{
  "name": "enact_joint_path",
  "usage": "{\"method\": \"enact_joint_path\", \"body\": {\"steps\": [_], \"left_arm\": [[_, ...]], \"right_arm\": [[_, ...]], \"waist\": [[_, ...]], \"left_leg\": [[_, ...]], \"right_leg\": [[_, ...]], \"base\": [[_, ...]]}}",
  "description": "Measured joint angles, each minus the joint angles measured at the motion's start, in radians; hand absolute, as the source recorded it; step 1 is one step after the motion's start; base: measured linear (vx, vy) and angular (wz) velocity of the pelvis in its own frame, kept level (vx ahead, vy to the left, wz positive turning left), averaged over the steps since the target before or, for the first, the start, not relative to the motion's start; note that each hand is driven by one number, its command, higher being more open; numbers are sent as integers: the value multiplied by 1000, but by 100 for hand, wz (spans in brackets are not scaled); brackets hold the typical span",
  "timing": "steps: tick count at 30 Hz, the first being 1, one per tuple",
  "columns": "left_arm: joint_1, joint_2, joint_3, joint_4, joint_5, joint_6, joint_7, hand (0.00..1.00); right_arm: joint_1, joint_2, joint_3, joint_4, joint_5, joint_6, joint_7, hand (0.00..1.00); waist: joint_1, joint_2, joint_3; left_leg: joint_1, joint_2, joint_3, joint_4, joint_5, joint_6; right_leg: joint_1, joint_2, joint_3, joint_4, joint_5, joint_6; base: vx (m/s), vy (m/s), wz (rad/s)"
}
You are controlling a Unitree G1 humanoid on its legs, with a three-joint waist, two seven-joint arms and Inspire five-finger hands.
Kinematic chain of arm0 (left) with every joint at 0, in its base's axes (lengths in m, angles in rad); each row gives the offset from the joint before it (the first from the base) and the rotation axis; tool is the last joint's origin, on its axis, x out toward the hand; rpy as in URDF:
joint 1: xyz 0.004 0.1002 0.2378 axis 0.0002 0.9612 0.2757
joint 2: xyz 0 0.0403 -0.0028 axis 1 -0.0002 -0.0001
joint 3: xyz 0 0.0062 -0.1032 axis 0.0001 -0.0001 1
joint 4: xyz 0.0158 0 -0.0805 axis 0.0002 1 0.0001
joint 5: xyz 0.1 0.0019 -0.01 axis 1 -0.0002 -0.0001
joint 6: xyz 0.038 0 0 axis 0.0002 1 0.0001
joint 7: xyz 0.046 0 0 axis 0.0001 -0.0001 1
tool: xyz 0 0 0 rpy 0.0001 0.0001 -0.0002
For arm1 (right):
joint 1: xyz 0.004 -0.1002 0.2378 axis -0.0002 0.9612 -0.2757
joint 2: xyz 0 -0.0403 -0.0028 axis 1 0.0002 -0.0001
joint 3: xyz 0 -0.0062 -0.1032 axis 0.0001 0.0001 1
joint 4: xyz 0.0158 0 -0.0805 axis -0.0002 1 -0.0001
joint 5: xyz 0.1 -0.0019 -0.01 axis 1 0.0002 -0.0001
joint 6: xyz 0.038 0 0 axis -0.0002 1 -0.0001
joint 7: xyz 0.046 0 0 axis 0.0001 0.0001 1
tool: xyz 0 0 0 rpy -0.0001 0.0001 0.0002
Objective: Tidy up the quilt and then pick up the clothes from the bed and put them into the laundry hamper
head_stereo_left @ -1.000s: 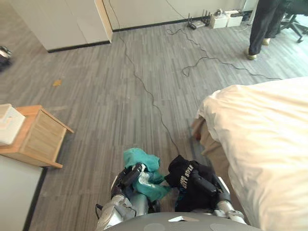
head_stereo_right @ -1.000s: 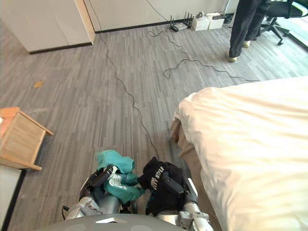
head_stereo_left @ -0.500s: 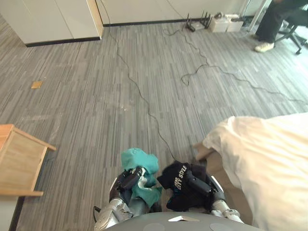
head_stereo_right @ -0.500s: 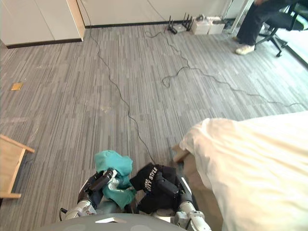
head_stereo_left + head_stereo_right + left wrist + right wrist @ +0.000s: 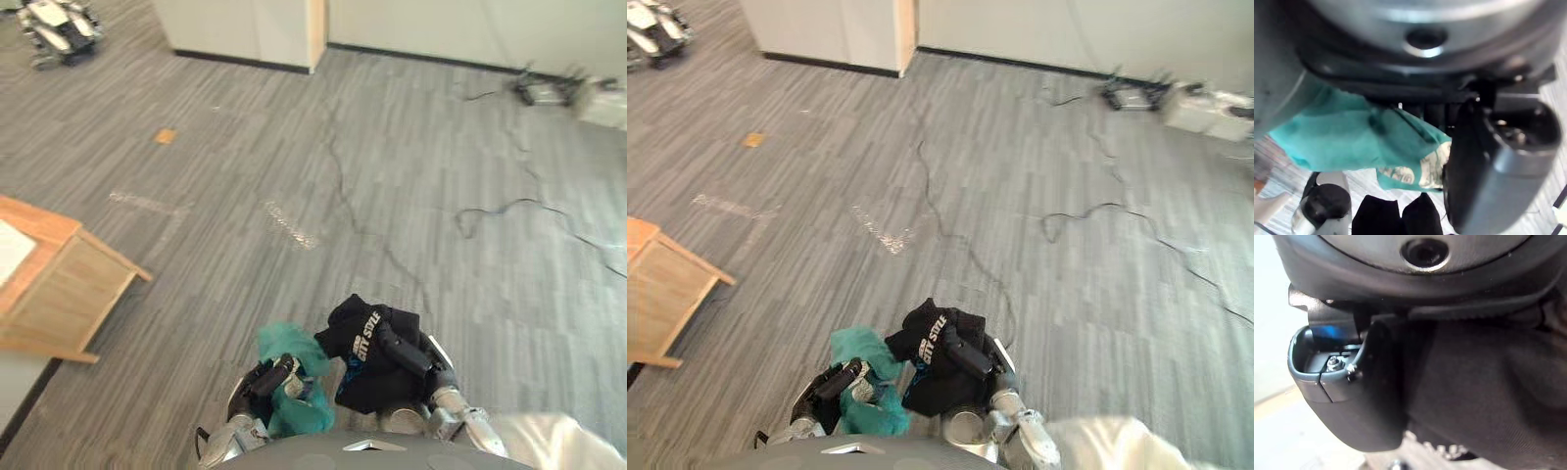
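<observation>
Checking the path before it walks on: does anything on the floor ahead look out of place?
Yes. A loose thin black cable snakes across the grey plank floor just ahead, a possible trip risk. A small tan scrap lies farther off to the left, and pale scuffed streaks mark the planks.

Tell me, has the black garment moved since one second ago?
Yes, carried along as the view swung: the black garment, gripped in the right hand, has turned away from the white quilt, now at the view's lower right corner.
</observation>
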Motion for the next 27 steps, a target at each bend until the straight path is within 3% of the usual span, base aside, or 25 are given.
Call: {"method": "enact_joint_path", "body": {"steps": [1,2,4,6,8,10,13,15,16,17,18,19,20,21,22,23,25,26,27], "left_arm": [[-7,-14,12,0,-3,2,-10,0],[-7,-19,15,-2,-2,-1,-16,0],[-2,-21,16,-30,-1,-8,-44,0],[0,-25,15,-46,-2,-19,-50,0],[3,-30,12,-66,-2,-20,-52,0],[11,-31,17,-108,-2,-24,-53,0],[32,-36,18,-138,-2,-38,-59,0],[31,-41,19,-147,-1,-42,-66,0],[29,-40,23,-148,-1,-44,-66,0],[42,-14,18,-181,0,-41,-64,0],[41,-18,17,-168,0,-50,-76,0],[37,-18,22,-141,8,-60,-71,0],[35,-17,22,-126,16,-74,-70,0],[31,-1,22,-109,41,-92,-62,0],[23,12,15,-72,47,-104,-47,0],[19,15,11,-57,47,-105,-39,0],[18,39,-20,-32,52,-107,-4,0],[19,47,-33,-32,64,-107,4,0],[14,62,-51,-33,92,-105,15,0]], "right_arm": [[0,-4,-3,18,0,0,0,0],[0,-7,-4,32,-1,0,3,0],[16,-5,-24,52,0,-2,13,0],[17,-6,-47,51,-1,-5,37,0],[20,-6,-71,47,-1,-5,48,0],[56,-10,-71,47,-2,-2,48,0],[98,-40,-43,47,-2,-2,48,0],[90,-62,-15,50,0,-4,46,0],[72,-61,6,63,0,-4,39,0],[63,-48,21,77,0,-5,29,0],[47,-54,22,82,2,-6,22,0],[6,-45,29,109,8,-6,6,0],[-3,-37,30,110,8,-6,-2,0],[-18,-19,47,110,9,-13,-7,0],[-20,-12,69,110,9,-21,-13,0],[-20,-8,77,110,9,-24,-17,0],[-7,25,86,104,18,-50,-35,0],[2,32,86,97,23,-59,-41,0],[17,45,82,84,46,-74,-48,0]], "waist": [[3,9,17],[6,19,20],[29,18,23],[40,11,26],[38,6,31],[39,-16,46],[41,-19,49],[67,-17,46],[93,-52,28],[124,-95,-1],[132,-89,-2],[114,-93,-3],[108,-95,-2],[97,-105,-2],[84,-113,-1],[77,-113,0],[49,-114,-1],[39,-114,-2],[28,-112,-2]], "left_leg": [[-73,45,70,156,114,11],[-102,68,97,230,123,18],[-178,41,130,316,46,6],[-226,-7,168,196,15,0],[-284,-51,209,22,16,16],[-353,-65,343,-167,101,26],[-396,-47,514,-293,179,31],[-426,-28,568,-322,236,95],[-438,-42,585,-292,288,168],[-453,-68,600,-240,254,205],[-447,-76,598,-232,218,249],[-406,-115,581,-262,193,258],[-383,-134,568,-283,184,254],[-319,-176,537,-328,170,243],[-239,-208,489,-375,169,246],[-199,-214,465,-400,167,244],[-81,-220,355,-459,161,234],[-64,-218,324,-465,157,226],[-35,-213,268,-475,147,207]], "right_leg": [[78,9,-31,-52,-17,-12],[128,20,-46,-91,-20,-17],[292,36,-72,-209,-29,-32],[367,39,-76,-272,-31,-34],[432,41,-100,-330,-38,-35],[538,46,-177,-391,-65,-16],[643,71,-264,-440,-107,38],[697,90,-289,-443,-162,77],[698,51,-297,-426,-203,103],[685,-4,-285,-365,-229,144],[650,-23,-274,-260,-244,169],[543,-99,-217,17,-208,206],[478,-132,-175,166,-147,216],[373,-199,-136,425,-62,195],[319,-248,-155,561,-78,141],[298,-255,-159,586,-92,117],[217,-221,-149,498,-134,64],[194,-202,-139,437,-146,69],[156,-155,-114,265,-156,79]], "base": [[486,-343,73],[478,-317,53],[451,-273,17],[405,-204,-2],[323,-114,29],[365,-76,86],[290,-11,91],[393,76,42],[581,146,-10],[537,121,-25],[679,194,-3],[483,157,27],[582,215,63],[583,182,81],[599,168,89],[608,133,106],[564,57,119],[646,-26,134],[655,-51,128]]}}
